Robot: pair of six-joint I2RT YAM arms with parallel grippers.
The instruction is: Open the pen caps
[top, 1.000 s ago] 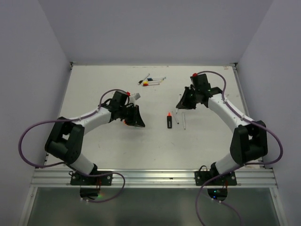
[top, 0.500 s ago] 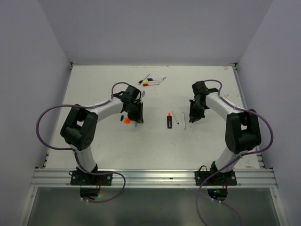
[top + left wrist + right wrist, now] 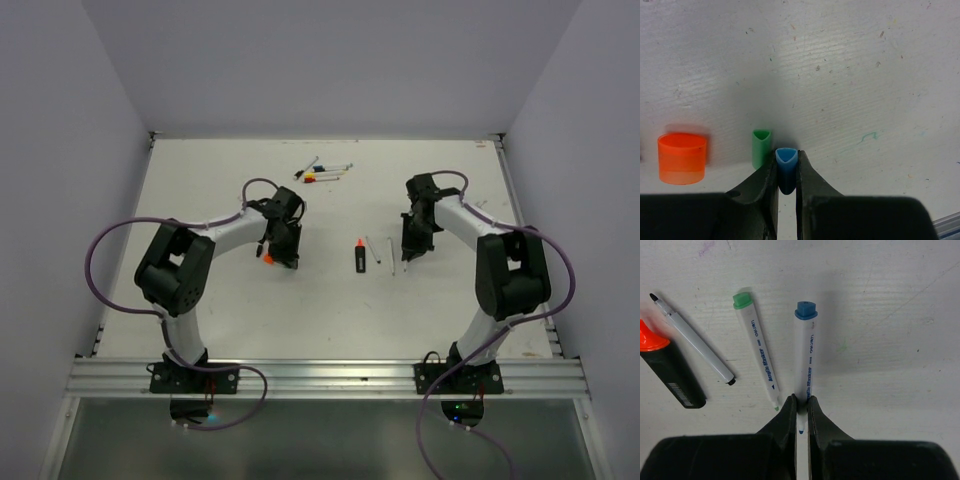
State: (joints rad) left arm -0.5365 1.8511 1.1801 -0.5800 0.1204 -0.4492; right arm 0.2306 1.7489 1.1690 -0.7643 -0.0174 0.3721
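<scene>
In the left wrist view my left gripper [image 3: 786, 159] is shut on a small blue pen cap [image 3: 786, 167], low over the table. A green cap [image 3: 761, 148] lies just to its left, and a chunkier orange cap [image 3: 682, 158] stands further left. My right gripper [image 3: 801, 402] is shut on the blue pen [image 3: 805, 347] near its bare tip, its blue end pointing away. Beside it lie a green pen [image 3: 758, 352], a black-tipped pen [image 3: 692, 337] and the black highlighter [image 3: 672, 371] with its orange end. From above, the left gripper [image 3: 283, 256] is by the orange cap [image 3: 268, 256], and the right gripper [image 3: 410, 250] is right of the highlighter [image 3: 359, 257].
Several capped pens [image 3: 325, 173] lie in a small group at the back of the white table [image 3: 220, 310]. Grey walls close in the table on three sides. A metal rail [image 3: 320, 375] runs along the near edge by the arm bases.
Both wrists have swung and come down toward the table over the last second. The left carries the blue cap beside the orange one, the right the blue pen beside the other pens.
</scene>
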